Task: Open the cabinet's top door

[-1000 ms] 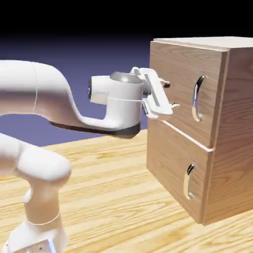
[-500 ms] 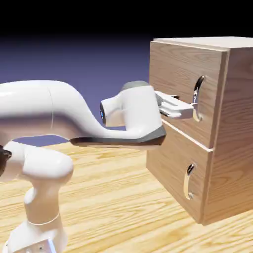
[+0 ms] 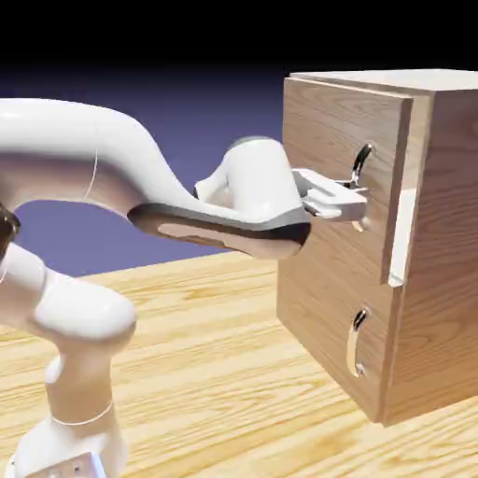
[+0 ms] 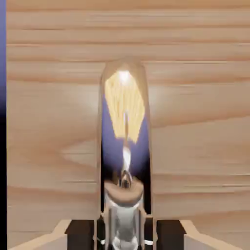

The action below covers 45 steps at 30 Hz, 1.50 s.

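Arm: reaches in from behind the claw, bent at the wrist; best drawn back smoothly, with no jerk.
Lower door (image 3: 322, 285): below the claw, closed; it needs no touch.
Top door (image 3: 331, 121): right ahead of the claw, ajar, its free edge standing out from the frame. The hinge seems to be on the exterior view's left, so the pull should follow an arc toward that side, not a straight line.
Lower handle (image 3: 352, 344): beneath the claw, well apart from it; keep the fingers clear.
Claw (image 3: 360, 203): clenched on the top handle (image 3: 358, 165), which shows between the fingertips in the hand view. Turn the wrist with the door so that the grip stays square; a wrist held rigid could twist off the curved metal.
Gap (image 3: 402, 238): just beyond the claw, narrow, along the free edge. It should widen steadily; if it stalls, ease the pull and correct the arc.
Cabinet (image 3: 453, 243): beyond the claw, its side wall upright; avoid dragging it along by pulling too hard.
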Available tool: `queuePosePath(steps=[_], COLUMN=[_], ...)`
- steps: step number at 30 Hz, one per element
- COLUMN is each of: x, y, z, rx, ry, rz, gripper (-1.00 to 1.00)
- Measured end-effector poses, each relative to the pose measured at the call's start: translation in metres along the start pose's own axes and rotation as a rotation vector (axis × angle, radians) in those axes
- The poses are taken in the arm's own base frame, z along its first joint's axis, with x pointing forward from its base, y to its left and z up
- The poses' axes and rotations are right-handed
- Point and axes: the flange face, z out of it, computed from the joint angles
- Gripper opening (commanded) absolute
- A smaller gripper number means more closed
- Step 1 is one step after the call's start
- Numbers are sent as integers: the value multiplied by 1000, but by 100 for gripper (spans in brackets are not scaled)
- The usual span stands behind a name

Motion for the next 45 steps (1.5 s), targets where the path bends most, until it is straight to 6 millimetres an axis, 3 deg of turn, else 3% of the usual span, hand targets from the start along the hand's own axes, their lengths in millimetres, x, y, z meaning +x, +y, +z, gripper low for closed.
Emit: queuePosePath(steps=[17,34,45], x=[42,83,125], y=[42,83,126], z=[-109,-171,-214], rx=[209,352,477], ry=[-209,-352,-476], rz=[0,-1,1], gripper=[-100,-100,-100])
